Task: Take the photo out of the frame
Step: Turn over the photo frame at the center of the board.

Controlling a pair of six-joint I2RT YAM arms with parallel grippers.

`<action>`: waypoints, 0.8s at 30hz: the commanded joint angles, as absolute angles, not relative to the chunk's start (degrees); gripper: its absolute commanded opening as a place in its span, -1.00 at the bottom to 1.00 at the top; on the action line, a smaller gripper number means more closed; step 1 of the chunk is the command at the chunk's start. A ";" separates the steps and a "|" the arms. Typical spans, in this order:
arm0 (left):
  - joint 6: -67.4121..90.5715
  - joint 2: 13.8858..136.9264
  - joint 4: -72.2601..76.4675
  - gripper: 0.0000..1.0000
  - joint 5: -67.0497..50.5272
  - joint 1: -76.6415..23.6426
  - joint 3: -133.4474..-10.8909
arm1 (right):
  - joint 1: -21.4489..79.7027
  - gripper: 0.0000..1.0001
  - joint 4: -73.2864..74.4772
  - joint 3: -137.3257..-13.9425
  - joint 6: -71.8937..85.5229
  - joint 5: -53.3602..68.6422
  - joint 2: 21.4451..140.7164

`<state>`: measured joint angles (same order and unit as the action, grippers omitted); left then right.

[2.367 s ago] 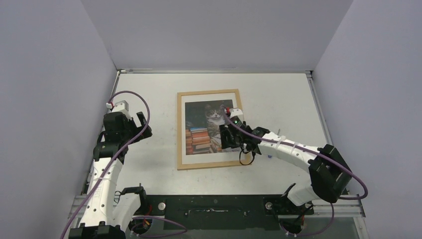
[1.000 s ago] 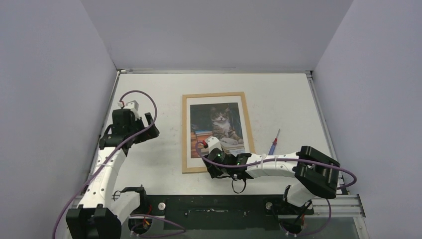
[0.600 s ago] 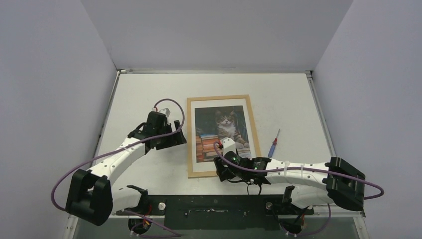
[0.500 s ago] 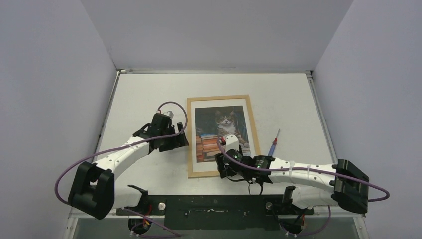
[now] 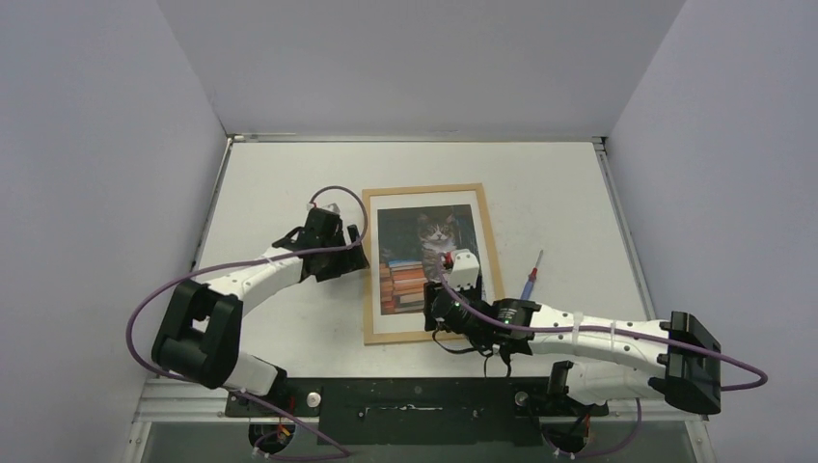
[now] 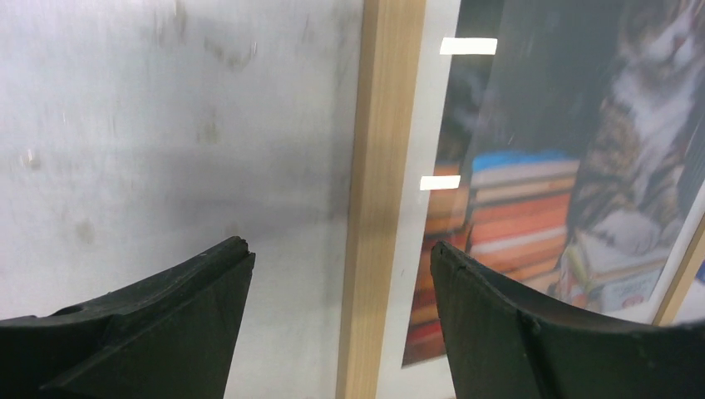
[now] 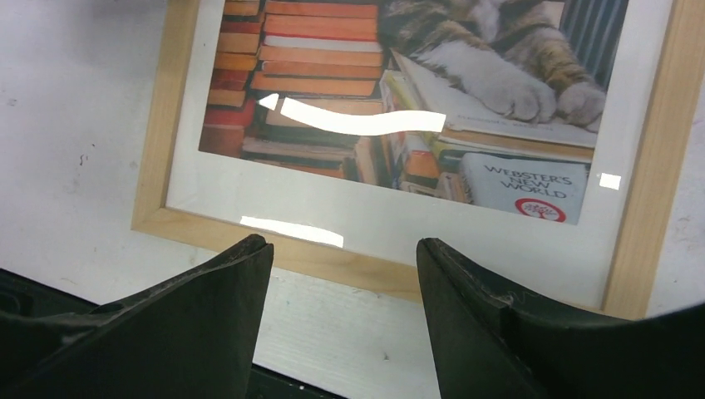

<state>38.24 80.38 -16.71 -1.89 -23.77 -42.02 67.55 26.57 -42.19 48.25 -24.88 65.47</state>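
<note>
The frame [image 5: 422,189] of thin light wood lies flat, face up, in the middle of the table. The photo [image 5: 424,253], a cat on stacked books, sits inside it under shiny glazing. My left gripper [image 5: 354,253] is open above the frame's left moulding [image 6: 378,208]. That moulding runs between the jaws [image 6: 341,249], one fingertip over bare table, the other over the photo [image 6: 532,199]. My right gripper [image 5: 440,330] is open just over the frame's near moulding [image 7: 332,259], which shows between the fingertips [image 7: 342,245]. The photo [image 7: 416,83] fills the upper part of the right wrist view. Neither gripper holds anything.
A screwdriver [image 5: 531,277] with a blue and red handle lies on the table just right of the frame. The black base rail [image 5: 415,395] runs along the near edge, close behind my right gripper. Grey walls enclose the table on three sides.
The frame has slid a little to the right. My left arm has swung right to the frame's left edge. My right gripper has moved to the near edge and opened wider.
</note>
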 commanded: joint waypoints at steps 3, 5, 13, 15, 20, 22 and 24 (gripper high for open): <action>33.91 90.48 -20.60 0.53 1.10 -22.32 -55.86 | 74.57 0.33 27.81 -46.61 60.44 -40.64 69.34; 33.46 92.36 -22.09 0.53 2.20 -22.25 -57.69 | 75.74 0.34 27.23 -47.20 61.60 -41.58 70.59; 38.09 89.80 -19.63 0.51 -1.23 -12.71 -53.63 | 79.33 0.35 24.89 -57.53 64.03 -41.91 84.86; 38.82 87.19 -19.17 0.53 -1.64 -10.16 -51.05 | 79.98 0.33 25.91 -62.29 64.75 -42.17 90.00; 39.07 81.30 -21.11 0.66 -0.45 -6.70 -48.20 | 81.50 0.27 31.84 -73.96 69.10 -43.27 102.42; 39.62 78.95 -21.69 0.73 -0.44 -5.02 -46.92 | 81.64 0.26 33.98 -77.52 70.09 -42.88 106.38; 40.06 76.73 -21.56 0.80 -0.44 -2.82 -45.39 | 81.64 0.23 35.85 -80.50 70.71 -42.55 109.64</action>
